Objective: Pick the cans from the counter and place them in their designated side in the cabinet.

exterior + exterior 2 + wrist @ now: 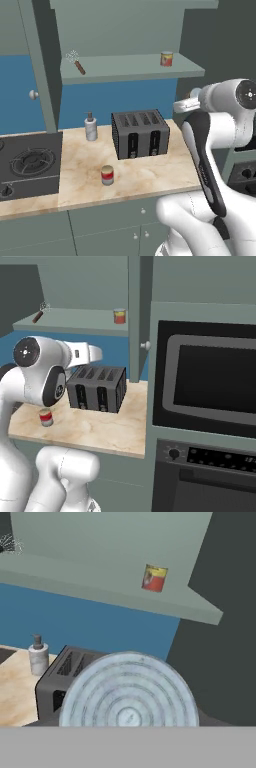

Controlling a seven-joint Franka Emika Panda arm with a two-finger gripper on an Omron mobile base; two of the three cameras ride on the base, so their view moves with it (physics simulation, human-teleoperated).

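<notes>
The claw, its tips hidden, is clamped on what looks like a tin with a bluish-grey ringed lid [129, 697]. A small red tin with pale band [107, 175] stands near the beige marble counter's [150, 175] front edge. An orange-red can [166, 58] sits toward the grey-green cabinet shelf's [130, 67] right end.

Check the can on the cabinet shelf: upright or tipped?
Upright. The orange-red can stands on its base on the cabinet shelf, top facing up.

A red can [107, 175], a toaster [140, 133] and a pump bottle [90, 127] are carried by the tabletop [150, 175]. On the cabinet shelf [130, 69], a brush [76, 62] and another can [166, 58] are set well apart.
</notes>
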